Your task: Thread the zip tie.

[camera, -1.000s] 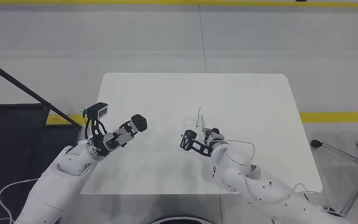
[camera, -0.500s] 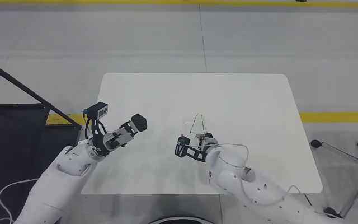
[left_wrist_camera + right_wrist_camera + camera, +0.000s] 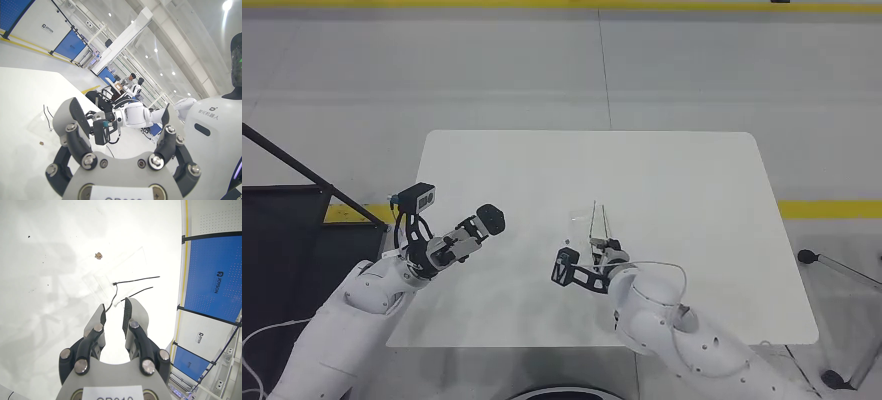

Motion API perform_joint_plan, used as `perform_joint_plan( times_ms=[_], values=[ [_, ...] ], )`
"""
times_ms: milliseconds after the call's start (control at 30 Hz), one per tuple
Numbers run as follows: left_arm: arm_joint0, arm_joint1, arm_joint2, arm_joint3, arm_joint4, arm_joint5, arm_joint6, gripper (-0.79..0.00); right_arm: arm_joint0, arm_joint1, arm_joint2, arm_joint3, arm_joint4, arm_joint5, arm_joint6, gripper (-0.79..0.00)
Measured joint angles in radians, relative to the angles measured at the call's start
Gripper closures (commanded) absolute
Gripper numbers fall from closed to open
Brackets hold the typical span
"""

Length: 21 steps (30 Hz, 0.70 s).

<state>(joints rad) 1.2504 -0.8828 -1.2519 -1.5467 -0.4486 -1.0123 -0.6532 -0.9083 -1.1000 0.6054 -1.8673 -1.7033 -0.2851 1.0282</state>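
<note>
**Right gripper** (image 3: 115,302): jaws slightly apart, nothing between them. Change: over the last second its arm draws back across the table (image 3: 692,180) toward the robot and a little toward the other arm's side. The two thin black lines beyond it swing from a splayed lay to nearly parallel. Reading: the arm seems to have just let go of a tie it had held. Threading looks under way, and a fresh grasp is likely needed.

**Left gripper** (image 3: 121,106): jaws wide apart, empty, held above the table's left part, unchanged.

**Zip tie** (image 3: 136,280): flat on the table near its middle, just beyond the right gripper's tips, its head at the edge of a clear plastic sheet (image 3: 121,262). A second black strand (image 3: 140,292) lies just beside it.

**Brown scrap** (image 3: 98,255): on the table past the sheet.

**Not made out:**
- whether the curved black piece running from the head toward the fingers belongs to the same tie
- whether any tail passes through the head
- the second strand's near end, cut off behind a finger
- a small pale bit at the fingertips
</note>
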Motion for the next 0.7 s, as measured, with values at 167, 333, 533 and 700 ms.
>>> perform_joint_plan(
  times_ms=[167, 333, 533, 700],
  values=[
    [0.0, 0.0, 0.0, 0.0, 0.0, 0.0, 0.0, -0.785, -0.036, 0.002, 0.042, -0.038, -0.018, 0.004, -0.018, -0.616],
    [0.0, 0.0, 0.0, 0.0, 0.0, 0.0, 0.0, -0.785, -0.083, 0.014, 0.106, -0.085, -0.039, 0.01, -0.04, -0.785],
    [0.0, 0.0, 0.0, 0.0, 0.0, 0.0, 0.0, -0.785, -0.171, 0.037, 0.236, -0.174, -0.021, 0.033, -0.169, -0.785],
    [0.0, 0.0, 0.0, 0.0, 0.0, 0.0, 0.0, -0.785, -0.283, 0.062, 0.368, -0.259, 0.022, 0.019, -0.368, -0.785]
  ],
)
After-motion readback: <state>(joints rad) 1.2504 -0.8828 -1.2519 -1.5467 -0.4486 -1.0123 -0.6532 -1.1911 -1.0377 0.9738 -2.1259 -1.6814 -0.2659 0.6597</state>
